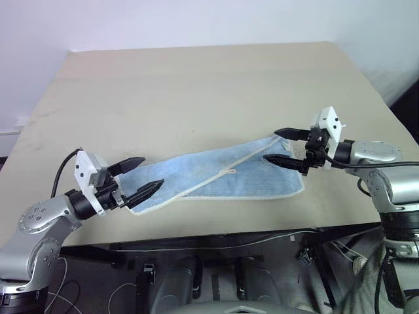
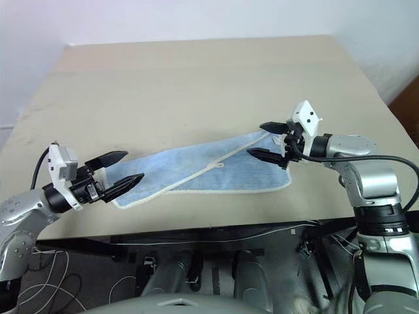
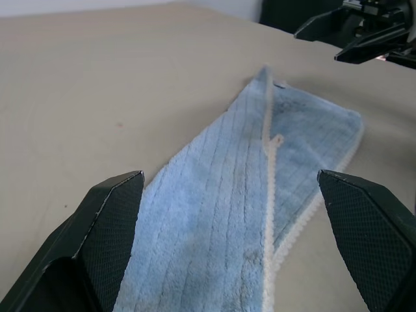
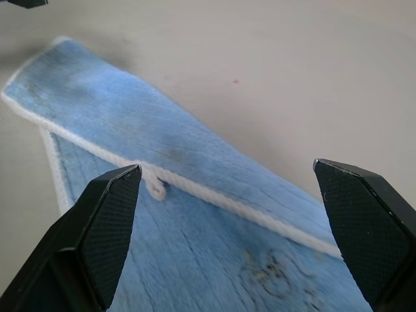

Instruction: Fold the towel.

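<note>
The towel (image 1: pixel 222 173) lies near the front edge of the surface (image 1: pixel 196 91), already doubled over lengthwise with its white edging running along the top layer and a small loop (image 4: pixel 156 188) near the middle. The left gripper (image 1: pixel 141 176) hovers at its left end and the right gripper (image 1: pixel 288 147) at its right end, both with jaws spread and grasping nothing. It looks soft, light and floppy, so it will likely sag and drag; pinching both layers at the end corners seems best.

beige table (image 1: pixel 196 85), white wall (image 1: pixel 196 19), floor cables (image 1: pixel 124 291)
</note>
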`<state>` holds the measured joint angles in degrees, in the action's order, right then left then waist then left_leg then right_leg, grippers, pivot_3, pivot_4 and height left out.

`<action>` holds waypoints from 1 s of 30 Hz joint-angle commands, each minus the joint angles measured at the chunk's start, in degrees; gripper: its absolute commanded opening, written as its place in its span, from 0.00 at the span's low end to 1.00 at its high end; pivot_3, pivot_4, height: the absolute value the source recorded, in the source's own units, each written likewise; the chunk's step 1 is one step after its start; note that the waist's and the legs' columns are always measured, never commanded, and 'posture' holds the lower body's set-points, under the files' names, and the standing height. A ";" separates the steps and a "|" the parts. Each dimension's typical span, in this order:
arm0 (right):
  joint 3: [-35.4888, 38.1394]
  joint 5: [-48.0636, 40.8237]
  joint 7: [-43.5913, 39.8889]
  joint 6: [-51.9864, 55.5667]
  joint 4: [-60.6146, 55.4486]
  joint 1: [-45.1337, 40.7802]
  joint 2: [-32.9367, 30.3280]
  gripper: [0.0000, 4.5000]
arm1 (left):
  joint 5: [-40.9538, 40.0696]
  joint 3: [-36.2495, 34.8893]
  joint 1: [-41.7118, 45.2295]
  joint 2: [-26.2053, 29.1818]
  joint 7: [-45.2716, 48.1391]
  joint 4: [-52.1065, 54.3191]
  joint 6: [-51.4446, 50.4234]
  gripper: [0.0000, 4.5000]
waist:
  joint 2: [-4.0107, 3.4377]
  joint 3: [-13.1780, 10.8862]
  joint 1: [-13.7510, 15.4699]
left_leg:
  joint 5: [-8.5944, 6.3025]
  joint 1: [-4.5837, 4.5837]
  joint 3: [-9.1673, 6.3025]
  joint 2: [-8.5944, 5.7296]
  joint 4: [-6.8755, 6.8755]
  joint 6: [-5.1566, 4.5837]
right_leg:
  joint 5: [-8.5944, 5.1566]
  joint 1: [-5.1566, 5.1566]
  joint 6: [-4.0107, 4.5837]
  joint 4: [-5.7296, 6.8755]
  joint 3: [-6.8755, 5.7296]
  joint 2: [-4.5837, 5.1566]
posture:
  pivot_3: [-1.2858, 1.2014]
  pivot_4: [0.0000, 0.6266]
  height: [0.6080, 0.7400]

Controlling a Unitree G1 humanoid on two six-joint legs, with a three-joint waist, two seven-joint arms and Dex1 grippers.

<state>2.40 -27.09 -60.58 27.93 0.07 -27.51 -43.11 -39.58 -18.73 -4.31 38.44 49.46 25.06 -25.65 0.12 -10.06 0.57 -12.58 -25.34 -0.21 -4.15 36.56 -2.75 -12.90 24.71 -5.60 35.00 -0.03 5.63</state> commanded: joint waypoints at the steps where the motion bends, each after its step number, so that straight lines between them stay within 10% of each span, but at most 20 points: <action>1: 0.72 0.11 0.43 -0.80 -1.69 -0.15 0.45 0.99 | -0.75 -0.69 -0.23 0.41 -0.33 2.53 0.45 1.00 | 0.00 0.00 0.10 | 0.00 0.00 0.00 0.00 0.00 0.00 | 0.00 0.00 0.00 0.00 0.00 0.00 | 0.52 0.24 1.00; 15: 1.84 5.66 2.66 -6.63 4.57 -0.38 -1.20 0.99 | 1.58 2.71 2.96 -0.01 -0.37 1.13 0.68 1.00 | 0.00 0.00 0.11 | 0.00 0.01 0.00 -0.01 0.01 0.01 | 0.00 -0.01 -0.01 0.01 -0.01 -0.01 | 0.52 0.24 1.00; 30: -6.01 23.86 7.94 -19.44 44.58 -22.11 2.61 0.99 | 3.11 2.95 0.86 -0.36 0.91 -0.16 3.14 1.00 | -0.01 0.00 -1.40 | 0.08 0.06 0.05 -0.01 0.00 0.11 | 0.01 0.00 -0.01 0.11 0.00 -0.05 | 0.52 0.24 1.00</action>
<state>-3.43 -4.83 -54.19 10.46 42.68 -47.41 -40.91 -36.69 -14.88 -3.72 38.07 50.01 24.63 -24.17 0.11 -10.06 -0.83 -12.50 -25.27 -0.17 -4.16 36.56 -2.64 -12.89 24.72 -5.61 35.11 -0.03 5.58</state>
